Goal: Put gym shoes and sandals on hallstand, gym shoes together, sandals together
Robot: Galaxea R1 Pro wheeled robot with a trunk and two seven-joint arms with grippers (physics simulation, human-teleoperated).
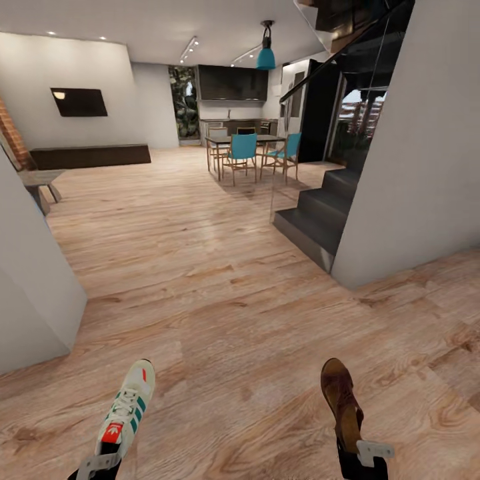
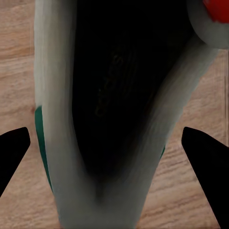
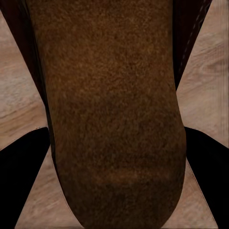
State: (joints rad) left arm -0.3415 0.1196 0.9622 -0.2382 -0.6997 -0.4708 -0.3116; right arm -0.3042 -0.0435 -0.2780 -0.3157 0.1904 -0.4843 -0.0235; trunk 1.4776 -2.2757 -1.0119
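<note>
One white gym shoe [image 1: 128, 407] with green stripes and a red tongue mark hangs over the wood floor [image 1: 233, 280] at the bottom left, toe pointing away from me. My left gripper [image 1: 100, 463] is shut on its heel end. Seen from the left wrist, the gym shoe [image 2: 114, 119] sits between the black fingers of the left gripper [image 2: 107, 138]. At the bottom right my right gripper [image 1: 363, 457] is shut on a dark brown sandal [image 1: 341, 400]. That sandal [image 3: 114, 105] spans the right gripper [image 3: 117, 136]. The second shoe, second sandal and hallstand are out of view.
A dark staircase [image 1: 320, 213] and a white wall [image 1: 427, 167] stand ahead on the right. Another white wall corner [image 1: 27, 287] juts in at the left. Open plank floor runs between them toward a dining table with teal chairs [image 1: 247, 150] and a low dark bench [image 1: 90, 157].
</note>
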